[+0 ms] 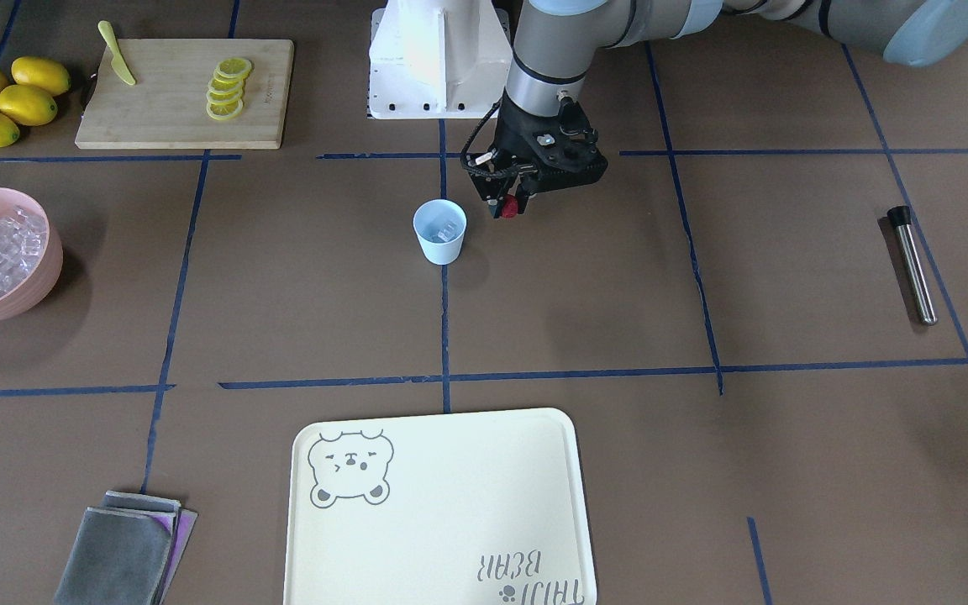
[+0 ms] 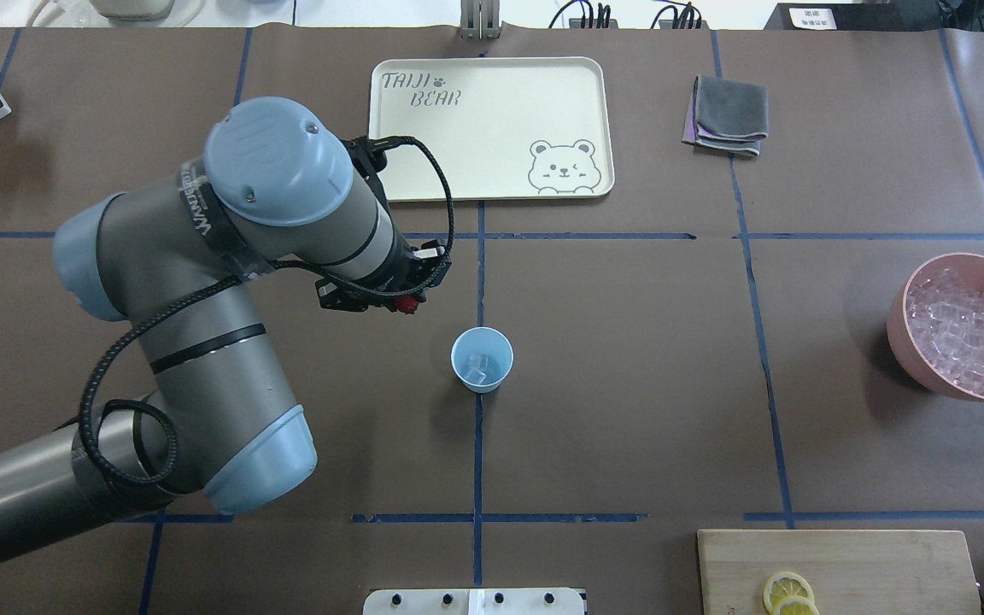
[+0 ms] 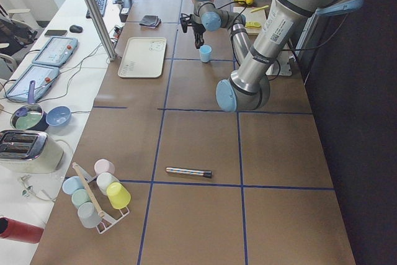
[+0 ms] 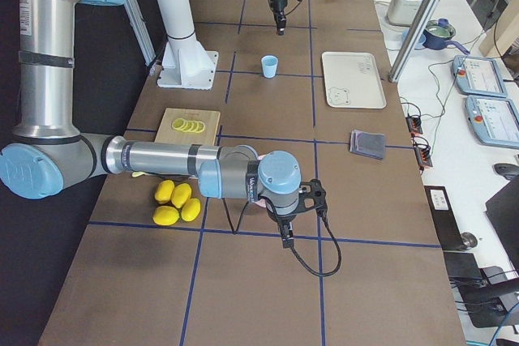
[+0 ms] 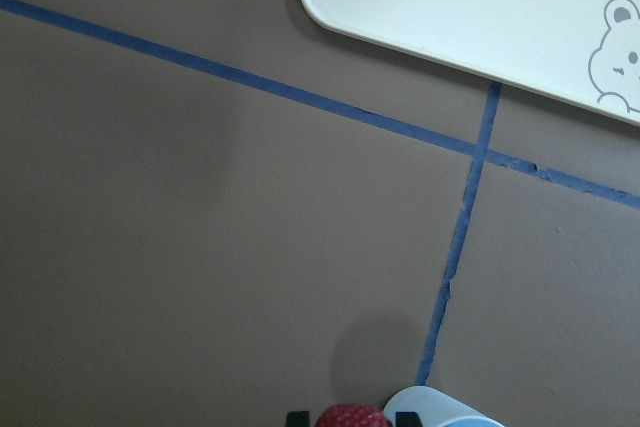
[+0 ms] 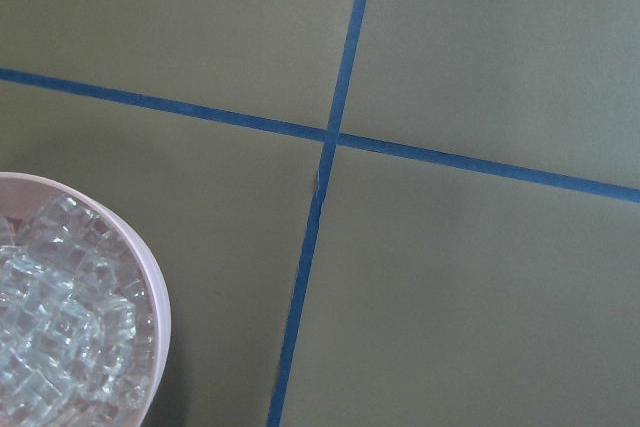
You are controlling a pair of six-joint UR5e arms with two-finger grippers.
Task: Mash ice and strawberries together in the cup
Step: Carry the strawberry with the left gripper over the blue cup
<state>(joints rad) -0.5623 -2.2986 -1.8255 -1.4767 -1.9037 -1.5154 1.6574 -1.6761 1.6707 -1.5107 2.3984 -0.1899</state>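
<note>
Just beside the cup at the middle of the worktop, you see the left tool clenched on the strawberry. A few ice cubes lie inside the cup. Whether the right tool is clenched or released, you cannot tell.

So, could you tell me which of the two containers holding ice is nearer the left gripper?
The small pale-blue cup, just beside the left gripper carrying the strawberry; the pink bowl sits far off at the side.
</note>
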